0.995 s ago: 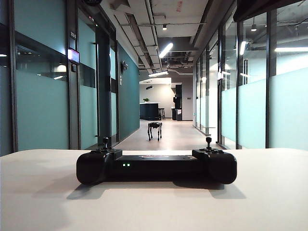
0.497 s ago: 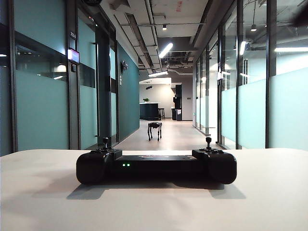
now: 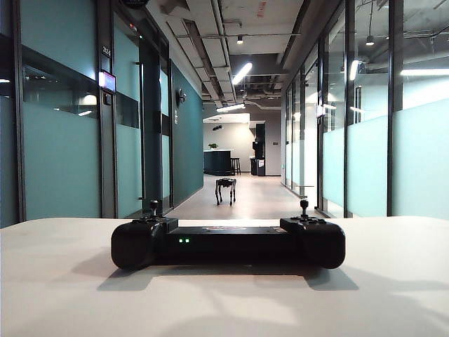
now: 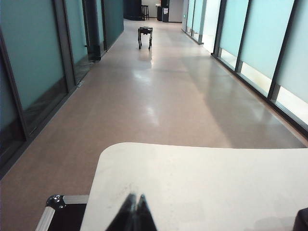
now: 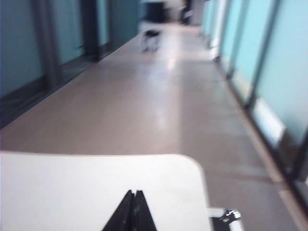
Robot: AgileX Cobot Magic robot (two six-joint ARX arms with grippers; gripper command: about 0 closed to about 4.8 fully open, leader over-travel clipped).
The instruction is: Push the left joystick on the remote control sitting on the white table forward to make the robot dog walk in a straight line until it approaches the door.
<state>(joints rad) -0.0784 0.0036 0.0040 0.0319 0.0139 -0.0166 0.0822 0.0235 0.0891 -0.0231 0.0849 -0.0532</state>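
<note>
The wide black plastic remote control lies flat on the matte white table, square to the exterior camera, two small green lights glowing on its middle bar. The left joystick, a tiny black thumbstick with a thin stem and round cap, stands upright at about ten o'clock from the lights; its twin rises from the unlit end at two o'clock. Far down the corridor, at twelve o'clock beyond the controller, stands the small dark four-legged robot dog.

The stick probably tips with very little force and springs back, so it wants a light nudge on the cap's near side, away from the camera, not a pinch. The controller looks light and smooth-bottomed, and may slide on the table if pressed too hard.

Neither arm shows in the exterior view. In each wrist view the left tool and the right tool hover over the table's bare near part, fingers pressed together into a point, holding nothing.

Compared with a second ago, the dark shape at the exterior view's one o'clock corner is gone; controller and dog sit unchanged.
</note>
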